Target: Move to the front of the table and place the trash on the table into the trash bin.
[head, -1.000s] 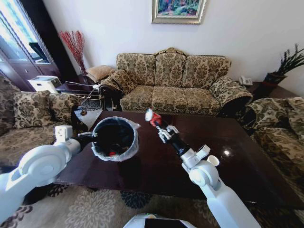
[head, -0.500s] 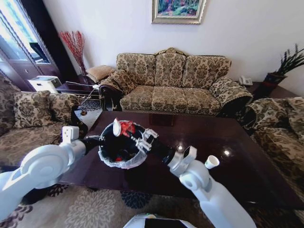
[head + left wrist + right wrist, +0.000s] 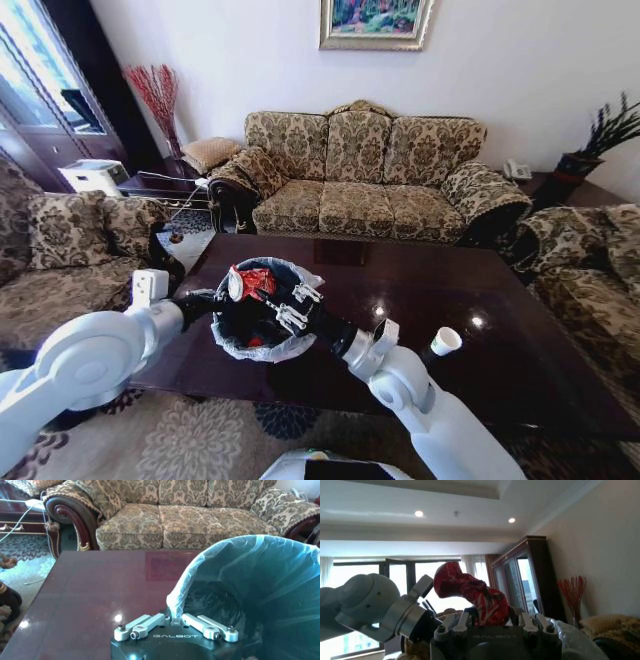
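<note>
1. A crumpled red plastic bottle-like wrapper is clamped between the jaws of the right gripper, which is held over the mouth of the small round black trash bin lined with a whitish translucent bag; seen from the head, the piece of trash sits at about 10 o'clock of the bin's opening.

2. The bin is gripped at its rim by the left gripper, its fingers pinched together on the folded bag edge at about 9 o'clock of the bin, and it appears to be held just above or at the near-left part of the large glossy dark brown wooden coffee table.

3. In the right wrist view the red wrapper is seen standing up out of the right gripper, with the left arm close behind it.

4. A clean drop is judged to need the wrapper brought over the middle of the opening, clear of the rim and of the left fingers, before the jaws are parted.

5. The bin is best kept level and steady, since a pull on the thin liner could drag it inward.

6. One white paper cup is left on the table at about 3 o'clock of the bin, well apart from it.
</note>
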